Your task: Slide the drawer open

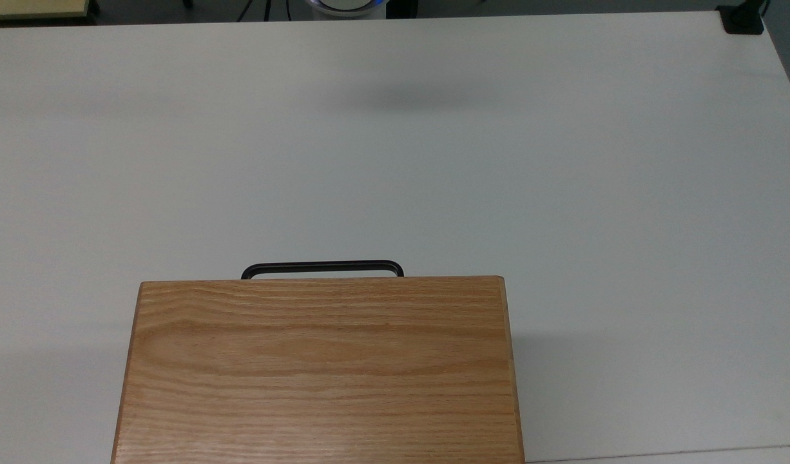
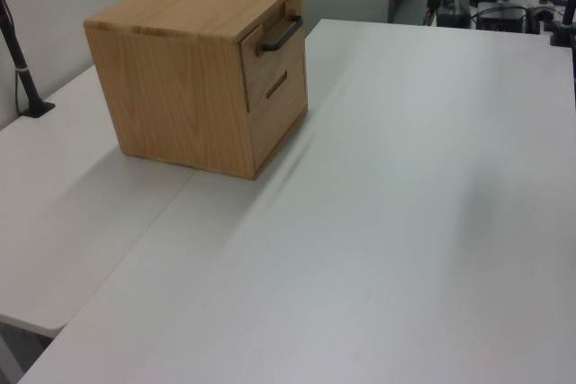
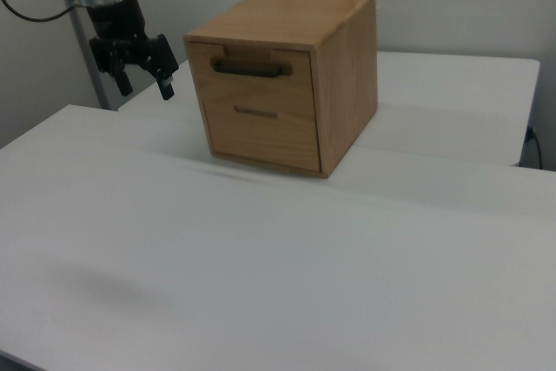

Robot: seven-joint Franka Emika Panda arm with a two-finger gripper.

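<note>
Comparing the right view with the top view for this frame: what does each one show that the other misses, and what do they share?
The right view alone shows the robot hand, fingers spread open, hanging in the air off the right view's left of the cabinet, apart from it. It also shows the drawer front, pushed in and closed, and a lower front panel beneath it.

The top view alone shows the cabinet top straight from above, with a black clamp at the table's far corner.

Both show the black bar handle and the white table.

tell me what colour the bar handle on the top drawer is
Black: the long metal bar handle on the light oak drawer, clearest in the right view.
</note>
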